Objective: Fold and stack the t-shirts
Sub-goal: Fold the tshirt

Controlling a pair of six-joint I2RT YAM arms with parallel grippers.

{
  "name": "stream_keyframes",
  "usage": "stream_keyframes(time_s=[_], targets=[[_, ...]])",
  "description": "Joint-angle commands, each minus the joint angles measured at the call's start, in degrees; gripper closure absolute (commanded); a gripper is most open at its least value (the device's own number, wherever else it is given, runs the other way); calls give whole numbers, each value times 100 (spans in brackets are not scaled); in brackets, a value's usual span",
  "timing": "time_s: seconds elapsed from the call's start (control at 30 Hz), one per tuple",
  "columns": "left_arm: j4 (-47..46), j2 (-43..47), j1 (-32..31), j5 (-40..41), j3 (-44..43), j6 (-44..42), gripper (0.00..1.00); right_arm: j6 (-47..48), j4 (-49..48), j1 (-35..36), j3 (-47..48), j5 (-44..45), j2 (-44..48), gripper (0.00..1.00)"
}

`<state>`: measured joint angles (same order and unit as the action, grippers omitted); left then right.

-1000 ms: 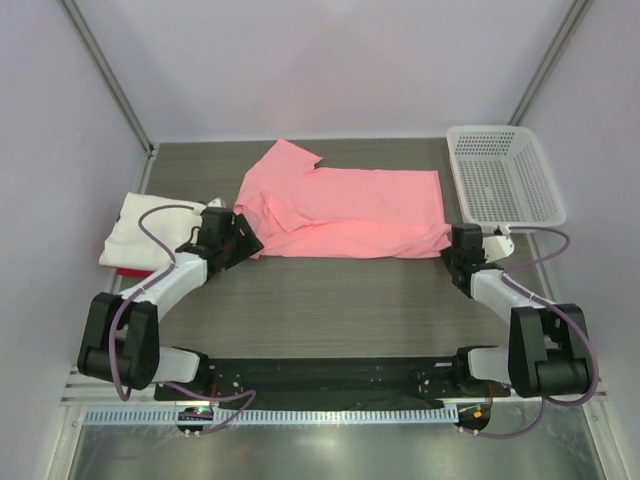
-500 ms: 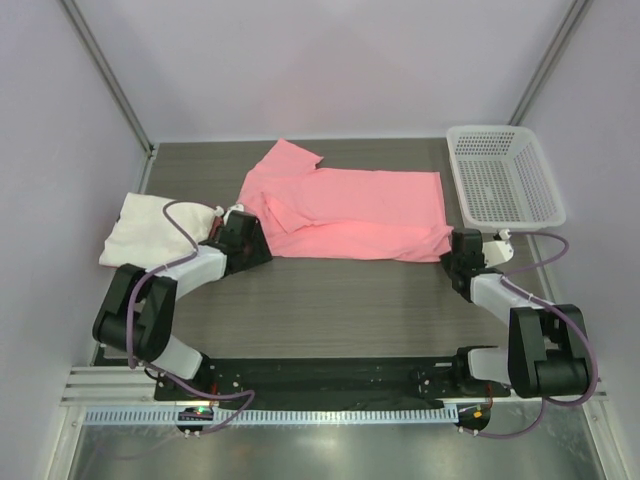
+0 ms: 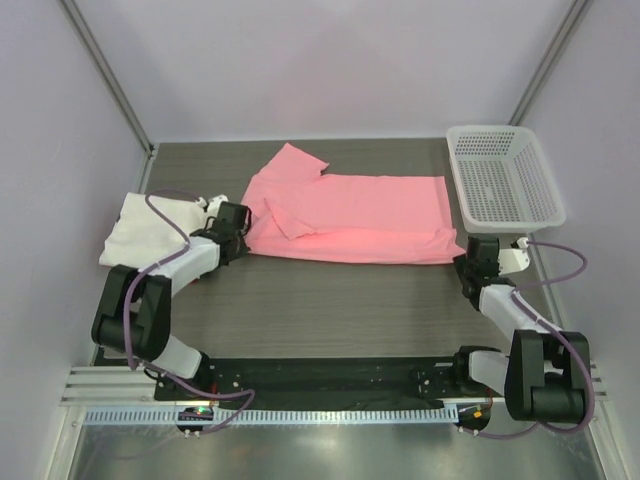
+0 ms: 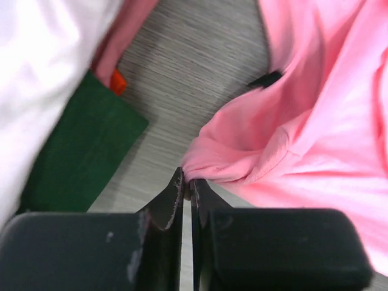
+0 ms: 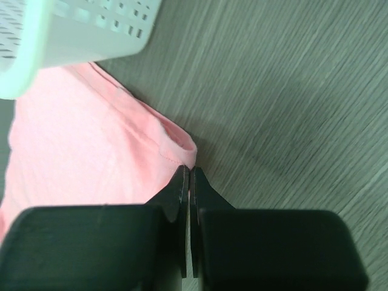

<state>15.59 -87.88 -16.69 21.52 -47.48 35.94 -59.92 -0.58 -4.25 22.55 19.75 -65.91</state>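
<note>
From the top camera, the pink t-shirt (image 3: 345, 215) is lying spread sideways across the far half of the table (image 3: 330, 300), its body stretching flat toward the right and one sleeve folding over itself at the left end. The white t-shirt (image 3: 145, 228) is sitting apart from it at the table's left edge as a loose folded bundle. The basket (image 3: 505, 175) is standing at the far right corner, just beside the pink t-shirt's right edge. The left gripper (image 3: 240, 228) is reaching in low at the shirt's near left corner, and the right gripper (image 3: 470, 262) is meeting its near right corner; from this height I cannot tell how either pair of jaws is standing.

In the left wrist camera, the left gripper (image 4: 187, 182) is pressing its jaws together on a bunched fold of the pink t-shirt (image 4: 315, 121). The white t-shirt (image 4: 42, 73) is filling the upper left, overlapping a flat dark green sheet (image 4: 79, 157) with a small orange tab (image 4: 118, 82) at its edge.

In the right wrist camera, the right gripper (image 5: 188, 173) is pinching the hemmed corner of the pink t-shirt (image 5: 91, 139) with its jaws together, the cloth lying flat on the table (image 5: 273, 91), and the basket (image 5: 73, 30) is sitting just above it
</note>
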Motion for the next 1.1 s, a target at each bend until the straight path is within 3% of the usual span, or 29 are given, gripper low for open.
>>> stream_keyframes(time_s=[0.0, 0.13, 0.23, 0.27, 0.3, 0.43, 0.53, 0.7, 0.9, 1.07], targets=[[364, 708, 25, 827, 11, -61, 95, 59, 23, -85, -5, 433, 341, 99], [602, 921, 279, 1170, 125, 105, 84, 59, 181, -102, -40, 460, 447, 99], [734, 965, 491, 1030, 125, 272, 61, 59, 181, -120, -57, 372, 386, 99], [743, 983, 500, 986, 143, 308, 49, 59, 172, -120, -66, 355, 368, 99], [752, 1035, 491, 960, 160, 343, 46, 59, 190, -120, -75, 337, 368, 99], [410, 1509, 491, 197, 450, 422, 44, 77, 198, -120, -145, 302, 421, 99], [41, 2133, 369, -910, 836, 781, 38, 59, 190, -120, -180, 319, 465, 99], [-546, 3047, -377, -1492, 1599, 1906, 36, 59, 164, -120, -154, 266, 377, 99], [-1750, 3488, -739, -1239, 2585, 3092, 41, 24, 94, -120, -171, 205, 342, 99], [-2575, 3295, -1318, -238, 2928, 3507, 41, -2, 84, -120, -207, 135, 298, 99]])
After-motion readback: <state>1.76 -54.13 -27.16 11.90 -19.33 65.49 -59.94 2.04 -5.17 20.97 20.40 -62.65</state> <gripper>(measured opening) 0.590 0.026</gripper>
